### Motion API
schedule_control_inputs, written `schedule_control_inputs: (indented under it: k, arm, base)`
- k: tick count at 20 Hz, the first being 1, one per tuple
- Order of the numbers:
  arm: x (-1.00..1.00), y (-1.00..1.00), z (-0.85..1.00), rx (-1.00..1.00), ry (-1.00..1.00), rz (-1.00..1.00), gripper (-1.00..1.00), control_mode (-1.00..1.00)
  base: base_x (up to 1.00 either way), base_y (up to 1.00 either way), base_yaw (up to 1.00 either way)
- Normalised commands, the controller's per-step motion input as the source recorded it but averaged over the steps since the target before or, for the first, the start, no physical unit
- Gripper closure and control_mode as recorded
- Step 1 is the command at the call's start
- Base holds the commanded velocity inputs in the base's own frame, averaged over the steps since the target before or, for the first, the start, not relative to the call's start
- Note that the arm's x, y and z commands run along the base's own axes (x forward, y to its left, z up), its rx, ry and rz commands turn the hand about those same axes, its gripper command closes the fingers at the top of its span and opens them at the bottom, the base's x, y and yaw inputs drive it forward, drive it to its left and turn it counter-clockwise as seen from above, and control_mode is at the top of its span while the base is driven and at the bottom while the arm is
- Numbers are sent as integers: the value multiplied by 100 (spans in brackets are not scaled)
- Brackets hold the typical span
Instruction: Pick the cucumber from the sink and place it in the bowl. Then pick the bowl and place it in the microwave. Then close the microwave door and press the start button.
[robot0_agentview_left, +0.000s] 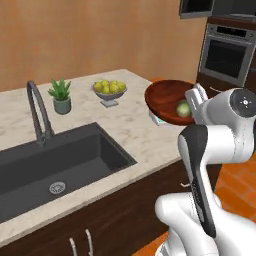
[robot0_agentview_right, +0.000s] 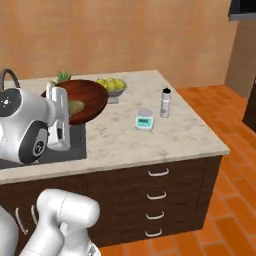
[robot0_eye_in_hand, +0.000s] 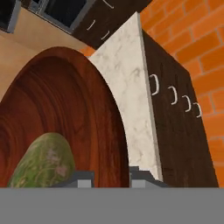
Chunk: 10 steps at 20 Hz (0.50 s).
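The reddish-brown bowl (robot0_agentview_left: 167, 97) hangs in the air above the counter's right part, tipped on its side. My gripper (robot0_agentview_left: 194, 103) is shut on its rim, one finger inside and one outside. In the hand view the rim runs down between the fingertips of the gripper (robot0_eye_in_hand: 111, 177). The pale green cucumber (robot0_agentview_left: 183, 109) lies inside the bowl (robot0_eye_in_hand: 65, 109) close to the fingers, as the cucumber (robot0_eye_in_hand: 41, 162) shows. From the right, the bowl (robot0_agentview_right: 87, 95) and cucumber (robot0_agentview_right: 75, 106) sit beside the gripper (robot0_agentview_right: 59, 107). The dark sink (robot0_agentview_left: 75, 160) lies to the left. The microwave (robot0_agentview_left: 197, 7) is at the upper right.
A grey footed dish of yellow-green fruit (robot0_agentview_left: 110, 90), a potted plant (robot0_agentview_left: 61, 95) and the arched faucet (robot0_agentview_left: 37, 112) stand on the counter. A small scale (robot0_agentview_right: 144, 120) and a bottle (robot0_agentview_right: 165, 102) sit toward the right end. The steel oven (robot0_agentview_left: 225, 55) is beyond.
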Motion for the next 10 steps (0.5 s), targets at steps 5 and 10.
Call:
schedule_control_inputs:
  k: [5, 10]
  arm:
    - [0, 0, 0, 0, 0, 0, 100, 100]
    - [0, 0, 0, 0, 0, 0, 100, 100]
  base:
    - [2, -9, -89]
    - [19, -66, -64]
